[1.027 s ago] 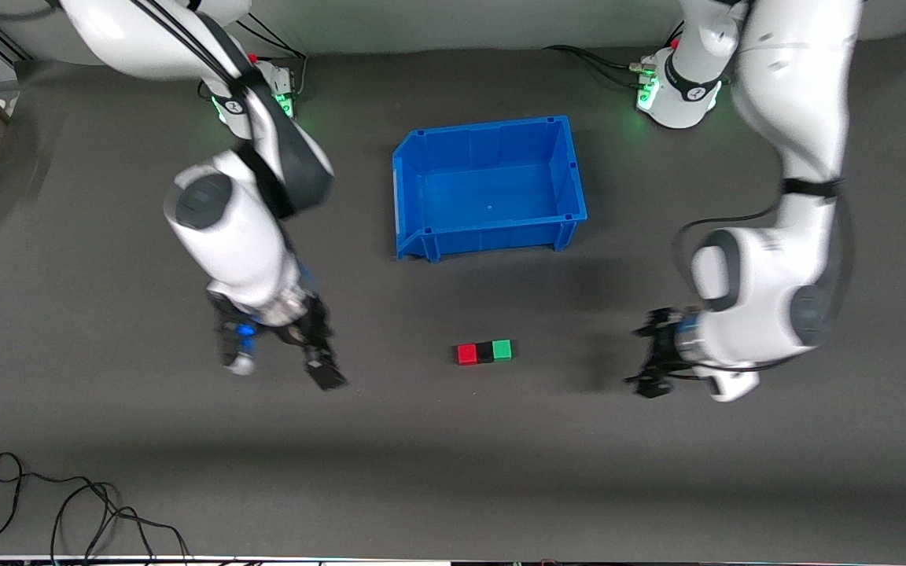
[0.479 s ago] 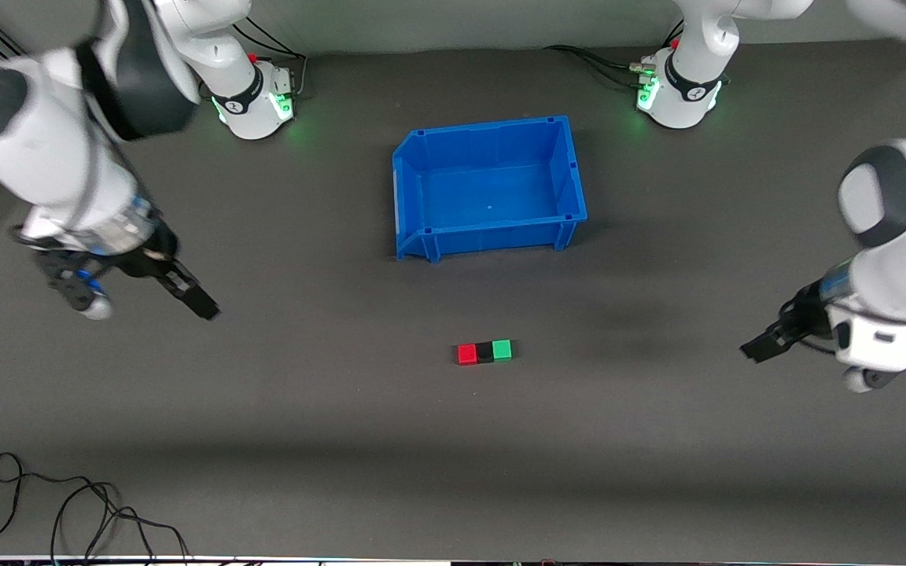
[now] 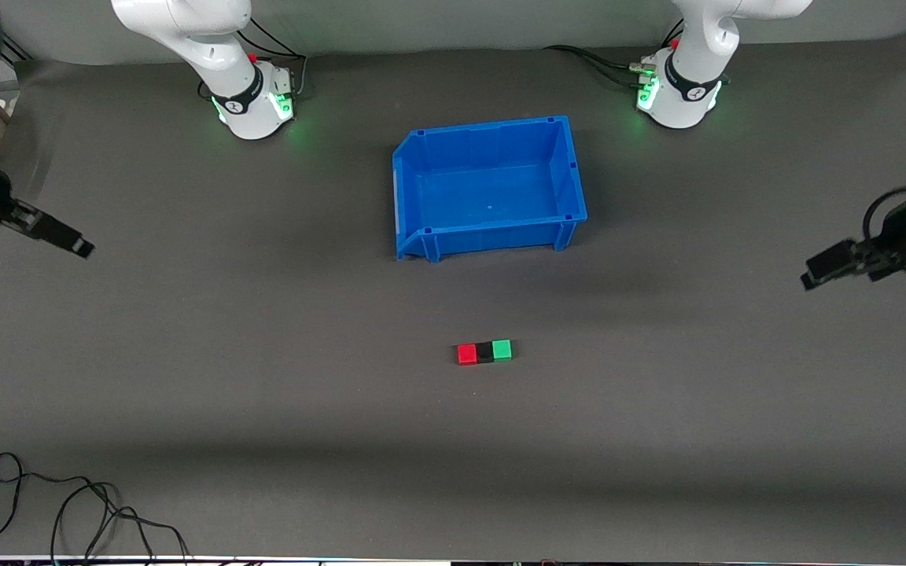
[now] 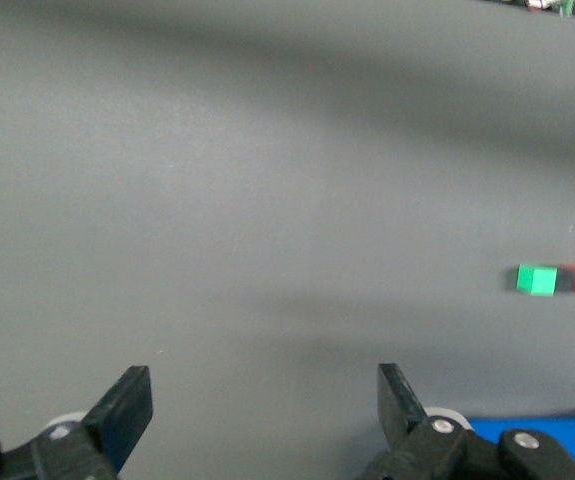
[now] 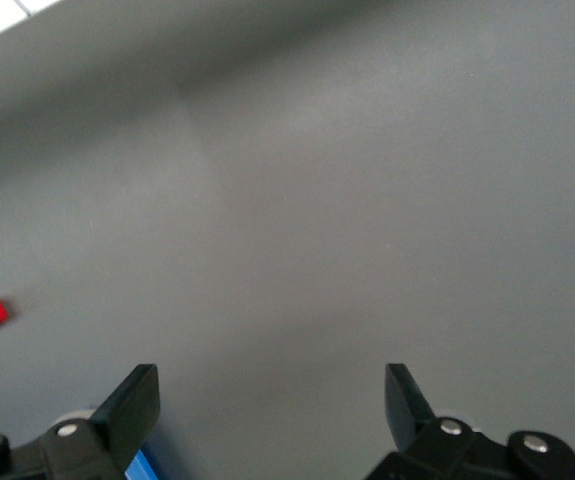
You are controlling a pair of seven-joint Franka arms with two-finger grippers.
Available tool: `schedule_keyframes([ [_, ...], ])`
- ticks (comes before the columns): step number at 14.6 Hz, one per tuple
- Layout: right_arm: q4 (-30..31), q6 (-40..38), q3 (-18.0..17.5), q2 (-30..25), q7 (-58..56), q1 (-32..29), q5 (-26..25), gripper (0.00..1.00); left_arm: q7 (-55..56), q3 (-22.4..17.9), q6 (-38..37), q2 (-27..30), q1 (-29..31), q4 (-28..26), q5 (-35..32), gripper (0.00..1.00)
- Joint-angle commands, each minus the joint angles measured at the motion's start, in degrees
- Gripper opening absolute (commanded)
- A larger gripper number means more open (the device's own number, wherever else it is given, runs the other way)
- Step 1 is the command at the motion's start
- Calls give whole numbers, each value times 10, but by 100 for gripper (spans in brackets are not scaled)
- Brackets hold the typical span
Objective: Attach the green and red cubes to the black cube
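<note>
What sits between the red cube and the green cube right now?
The black cube sits between the red cube and the green cube, touching both in one row. The front view shows it best; the left wrist view agrees.

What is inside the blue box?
Nothing shows inside the blue bin: only its bare blue floor. The three joined cubes sit outside, nearer the front camera.

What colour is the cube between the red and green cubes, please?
Black: the black cube shows best in the front view.

Black cube between two touching cubes, nearer the front camera than the bin.
</note>
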State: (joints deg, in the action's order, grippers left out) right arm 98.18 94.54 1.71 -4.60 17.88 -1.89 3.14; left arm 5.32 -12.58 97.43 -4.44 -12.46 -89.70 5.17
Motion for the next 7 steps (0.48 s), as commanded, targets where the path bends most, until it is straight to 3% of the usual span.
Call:
schedule_keyframes([
  [1, -10, -33, -8, -17, -66, -8, -12, 100, -59, 4, -20, 49, -4, -36, -28, 100],
  [5, -10, -30, -11, -12, -106, -3, -14, 100, -61, 6, -11, 84, -6, -72, -63, 100],
  [7, -12, -30, -11, -9, -151, -1, -27, 100, -61, 25, -12, 85, 6, -72, -63, 100],
])
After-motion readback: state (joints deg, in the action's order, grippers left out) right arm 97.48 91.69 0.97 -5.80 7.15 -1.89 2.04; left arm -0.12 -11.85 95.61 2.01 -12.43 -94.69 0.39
